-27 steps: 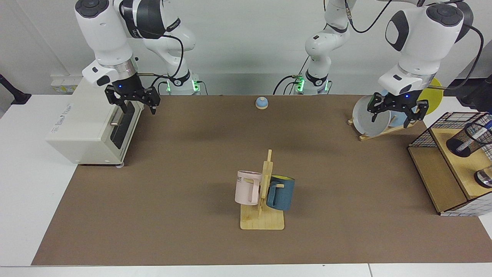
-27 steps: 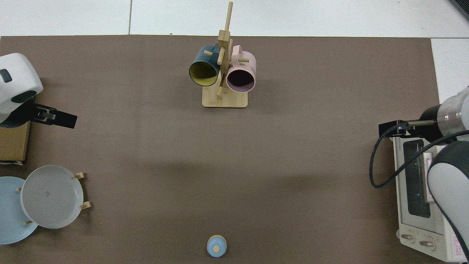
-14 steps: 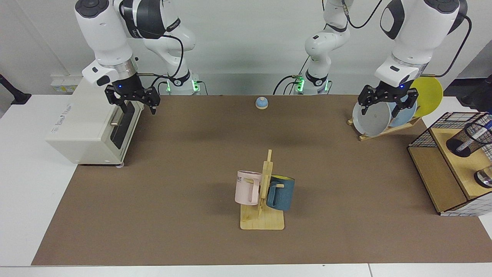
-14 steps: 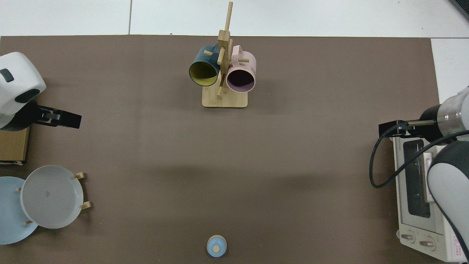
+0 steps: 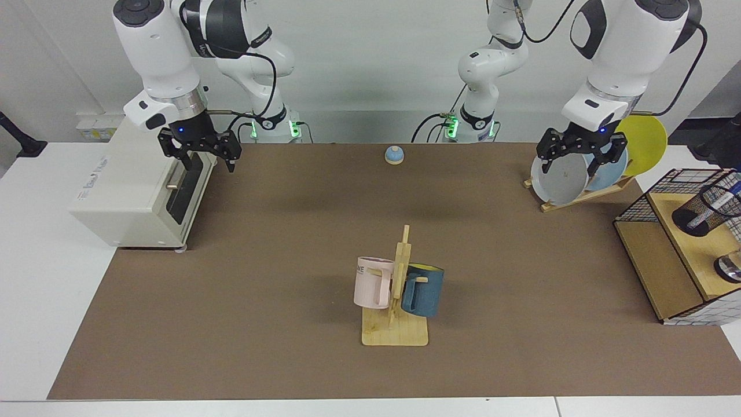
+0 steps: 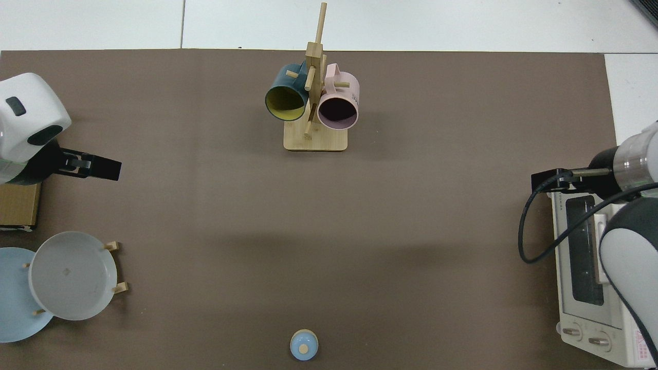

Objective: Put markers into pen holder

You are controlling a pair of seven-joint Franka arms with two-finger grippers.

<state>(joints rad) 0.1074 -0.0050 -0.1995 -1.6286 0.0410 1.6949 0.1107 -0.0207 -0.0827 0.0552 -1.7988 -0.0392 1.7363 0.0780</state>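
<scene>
The black mesh pen holder [image 5: 702, 213] stands on the wooden shelf inside the wire basket at the facing view's right edge. A white marker [image 5: 722, 200] with a blue end leans inside it. My left gripper [image 5: 568, 169] hangs open and empty in front of the plate rack, well to the view's left of the holder; in the top view the left gripper [image 6: 103, 168] shows at the left edge. My right gripper [image 5: 209, 167] waits open and empty beside the toaster oven, and the top view has the right gripper [image 6: 547, 182] at its right side.
A wire basket shelf [image 5: 677, 231] with a shiny round object [image 5: 729, 268] sits at the right. A rack with plates [image 5: 560, 178] stands behind it. A mug tree [image 5: 396, 301] holds a pink and a blue mug mid-table. A toaster oven [image 5: 139, 188] and a small blue knob [image 5: 393, 154] are also here.
My left gripper has moved only slightly at the plate rack, still open and empty. The right arm has not moved.
</scene>
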